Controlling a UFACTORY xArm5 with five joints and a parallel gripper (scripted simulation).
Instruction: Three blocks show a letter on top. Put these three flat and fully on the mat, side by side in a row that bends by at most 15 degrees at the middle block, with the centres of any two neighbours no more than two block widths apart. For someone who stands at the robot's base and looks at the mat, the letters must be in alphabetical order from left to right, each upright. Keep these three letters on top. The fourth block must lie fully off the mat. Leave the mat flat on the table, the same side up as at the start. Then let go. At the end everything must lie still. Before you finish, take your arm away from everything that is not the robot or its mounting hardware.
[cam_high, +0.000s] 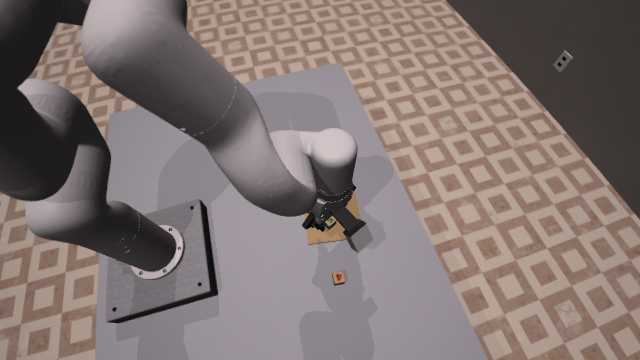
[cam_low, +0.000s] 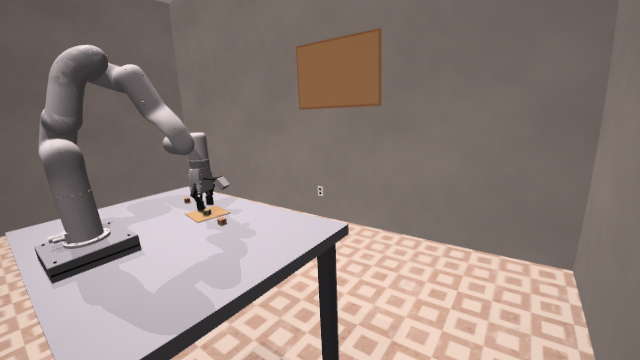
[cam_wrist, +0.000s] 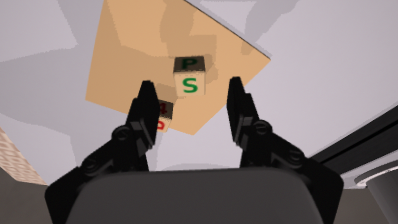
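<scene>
The black two-fingered gripper hangs over the tan square mat with its fingers partly open and nothing between them. Ahead of the gap, the wooden block with green letters stands on the mat, an S on the face toward the wrist camera and a P on the neighbouring face; tan mat shows on both sides of it between the fingertips. A second wooden block with red markings sits at the mat's near edge, partly hidden behind the left finger, so whether it lies fully on the mat cannot be told. From above, a third wooden block with a red mark lies off the mat on bare table, well apart from the mat's edge. In the exterior view a fourth small brown block rests on the table on the mat's far side. The mat lies flat, near the table's long edge.
</scene>
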